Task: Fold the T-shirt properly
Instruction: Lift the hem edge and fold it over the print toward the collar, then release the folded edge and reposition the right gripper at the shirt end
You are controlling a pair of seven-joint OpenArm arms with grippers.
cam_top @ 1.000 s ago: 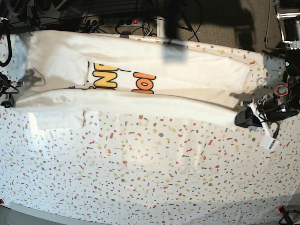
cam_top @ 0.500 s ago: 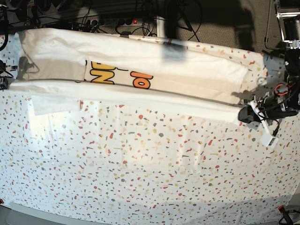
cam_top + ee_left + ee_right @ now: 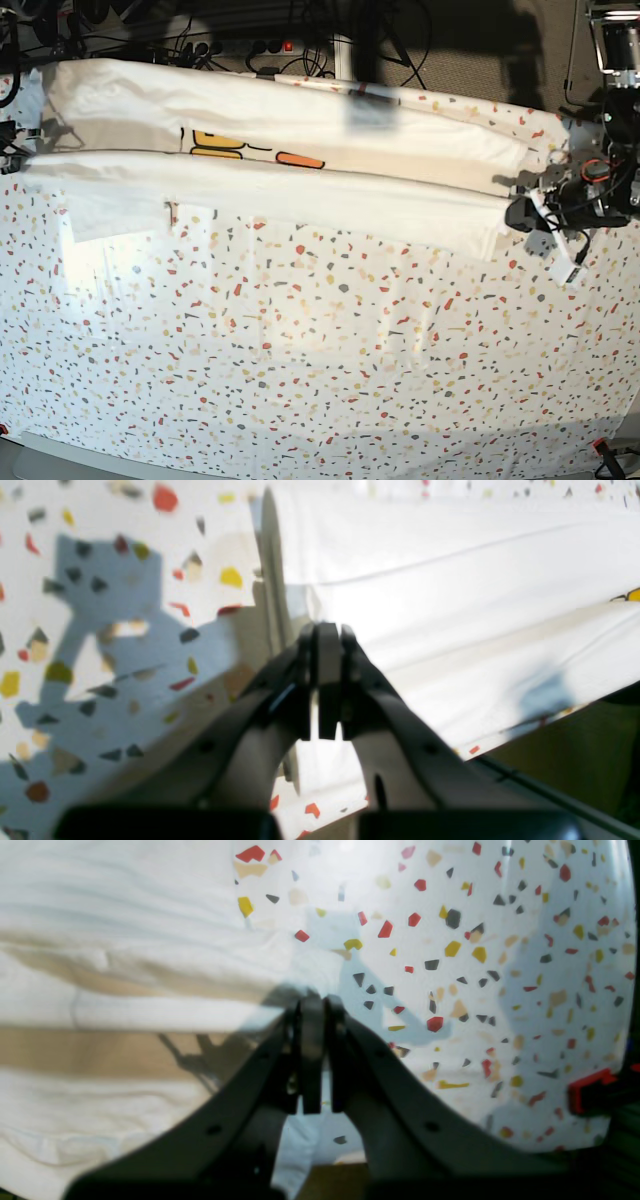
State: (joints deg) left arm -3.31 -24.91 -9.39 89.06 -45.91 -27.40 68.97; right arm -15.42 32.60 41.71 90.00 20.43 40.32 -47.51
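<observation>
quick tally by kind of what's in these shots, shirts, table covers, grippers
T-shirt: 1
speckled table covering: 1
grippers: 2, the left gripper and the right gripper, each with fingers closed at an end of the shirt
Total: 4

One T-shirt [image 3: 300, 190], one speckled table covering [image 3: 320, 360], two grippers: left [image 3: 322, 645], right [image 3: 312, 1010].

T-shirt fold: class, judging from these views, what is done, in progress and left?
Done: far side folded in. In hand: left gripper and right gripper carry the T-shirt near edge over the print, which still shows. Left: lay it flat, fold crosswise.
</observation>
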